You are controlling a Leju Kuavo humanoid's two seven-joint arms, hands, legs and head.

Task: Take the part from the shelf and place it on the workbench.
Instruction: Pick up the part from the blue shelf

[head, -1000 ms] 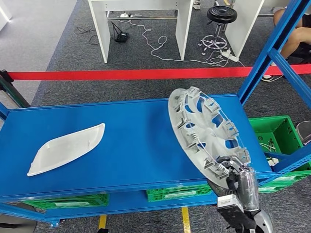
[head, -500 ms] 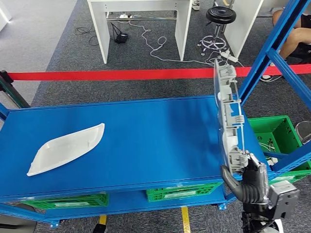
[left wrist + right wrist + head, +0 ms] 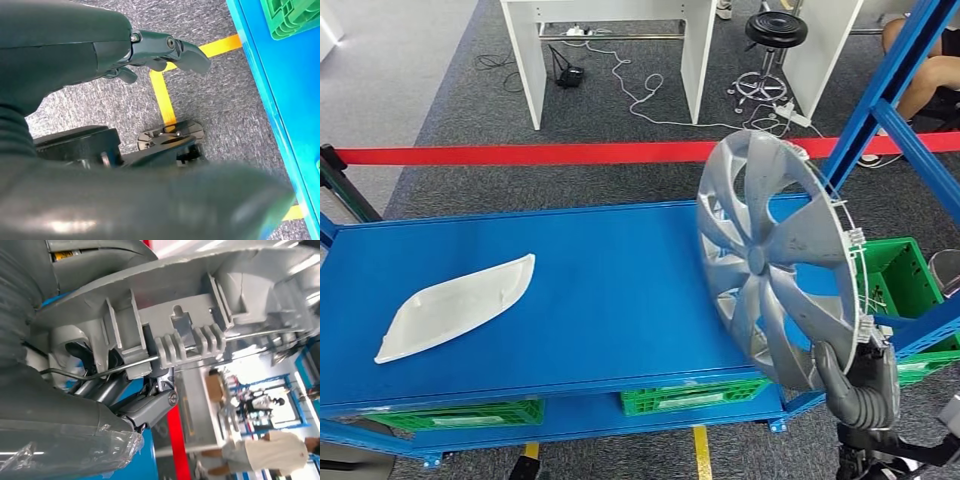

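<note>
Right hand: the right hand point(image 3: 865, 385) is seen at the near right corner of the blue shelf point(image 3: 569, 300), below the shelf's front edge; its dark fingers point(image 3: 841, 385) are clenched on the lower rim of the wheel cover point(image 3: 773, 260), which is grasped there; in the right wrist view the fingers point(image 3: 151, 407) are seen hooked among the ribs and the wire ring on the back of the wheel cover point(image 3: 181, 335).
Wheel cover: a silver spoked disc, held up on edge above the right end of the blue shelf, its spoked face turned toward the camera; whether its lower edge touches the shelf cannot be told.
Left hand: the left hand point(image 3: 113, 55) is seen in the left wrist view beside the blue shelf's edge, above grey carpet and a yellow floor line point(image 3: 166, 95); its fingers point(image 3: 181, 50) are loosely curled, with nothing held.
Writing: no readable brand or label is made out; the marks on the green crates point(image 3: 901, 280) under and to the right of the blue shelf are too small to read.
Other things: a white curved part point(image 3: 456, 305) is laid flat on the left half of the blue shelf, well apart from the wheel cover; a red barrier belt point(image 3: 531, 154) is stretched behind the shelf; a person's leg point(image 3: 931, 75) is seen beyond the shelf's right upright.
</note>
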